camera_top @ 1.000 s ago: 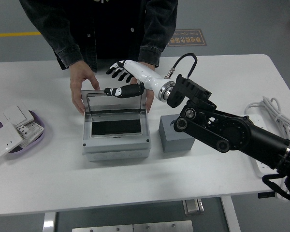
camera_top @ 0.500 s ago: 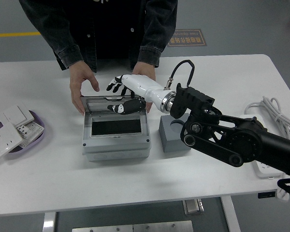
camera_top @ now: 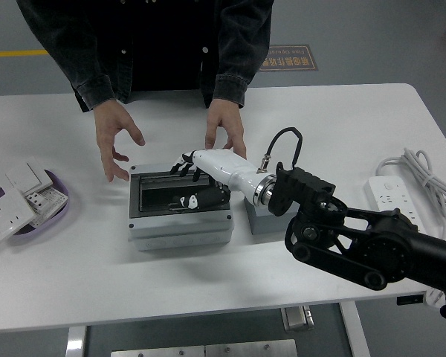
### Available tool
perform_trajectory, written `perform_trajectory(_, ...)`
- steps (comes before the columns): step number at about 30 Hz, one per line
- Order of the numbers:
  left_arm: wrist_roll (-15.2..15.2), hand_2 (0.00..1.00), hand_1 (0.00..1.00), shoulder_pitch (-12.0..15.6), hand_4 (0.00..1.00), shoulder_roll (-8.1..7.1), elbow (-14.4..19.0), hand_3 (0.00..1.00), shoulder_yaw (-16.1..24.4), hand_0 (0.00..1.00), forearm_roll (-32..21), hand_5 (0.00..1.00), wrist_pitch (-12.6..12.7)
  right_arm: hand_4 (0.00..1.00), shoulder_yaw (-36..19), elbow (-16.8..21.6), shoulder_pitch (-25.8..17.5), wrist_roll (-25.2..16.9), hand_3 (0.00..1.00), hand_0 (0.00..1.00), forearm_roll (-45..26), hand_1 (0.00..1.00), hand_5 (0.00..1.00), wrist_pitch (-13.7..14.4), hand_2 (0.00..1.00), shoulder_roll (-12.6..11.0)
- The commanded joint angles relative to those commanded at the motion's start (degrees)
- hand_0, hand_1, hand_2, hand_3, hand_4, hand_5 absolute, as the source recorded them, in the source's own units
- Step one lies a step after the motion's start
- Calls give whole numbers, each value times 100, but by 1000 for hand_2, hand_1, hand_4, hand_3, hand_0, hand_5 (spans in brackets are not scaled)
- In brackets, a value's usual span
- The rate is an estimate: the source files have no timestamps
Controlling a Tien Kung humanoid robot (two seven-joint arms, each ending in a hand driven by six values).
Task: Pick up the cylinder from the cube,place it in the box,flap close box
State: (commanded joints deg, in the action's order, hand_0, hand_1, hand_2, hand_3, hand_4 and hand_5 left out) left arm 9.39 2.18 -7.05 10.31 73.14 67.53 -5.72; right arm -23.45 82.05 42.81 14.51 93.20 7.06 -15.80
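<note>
The robot's right hand (camera_top: 197,178), a white-shelled unit with black finger segments, lies palm-down on the top of the grey rectangular plastic box (camera_top: 180,212), its fingers (camera_top: 180,168) spread flat and holding nothing, with the thumb pointing down over the dark window area of the transparent hinged lid (camera_top: 171,195). The lid lies level on the box and appears closed or very nearly closed beneath the hand. The cylinder named in the task cannot be made out; the dark window does not show the contents of the box. The white forearm runs from the hand to a silver wrist collar, where a black cable loops upward, and joins the black right arm (camera_top: 364,249), which enters from the lower right and crosses above the grey cube (camera_top: 262,220). The cube stands on the white table (camera_top: 334,126) just beside the right side of the box and is mostly covered by the wrist and arm. A person in a dark denim jacket stands at the far side of the table; one of the person's hands (camera_top: 114,143) hovers open above the far left corner of the box, and the other hand (camera_top: 225,132) hovers near the far right corner, just behind the robot hand. A purple round tray (camera_top: 59,195) holding white wall switches and sockets sits at the left edge of the table, well apart from the box. A white power strip (camera_top: 392,195) with a coiled white cable lies at the right edge.
</note>
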Motion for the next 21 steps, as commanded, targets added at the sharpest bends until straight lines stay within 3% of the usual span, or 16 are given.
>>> perform_trajectory(6,-13,577,661,-1,717,1,0,633,-19,634,-35,287,1,719,-454,150,-163,9,712,354,101,538,393,-38,658,-225)
perform_trajectory(7,-13,578,662,0,717,2,0,633,-16,634,-36,286,2,716,-578,214,-209,6,712,423,116,538,393,-44,657,-295)
perform_trajectory(9,-13,578,662,5,717,1,0,633,-15,634,-41,286,3,716,-826,356,-318,-8,712,423,142,538,393,-46,657,-433)
perform_trajectory(14,-10,577,662,16,717,-6,0,633,-4,634,-44,286,6,711,-1681,786,-843,-197,712,431,120,532,396,19,657,-765)
perform_trajectory(17,6,577,662,27,717,-2,0,633,28,634,-19,286,8,711,-2254,907,-1218,-489,712,431,-19,532,396,80,657,-739)
perform_trajectory(21,22,577,662,48,716,23,0,633,43,635,-23,286,12,711,-3153,926,-1817,-899,701,432,-208,530,397,87,649,-436)
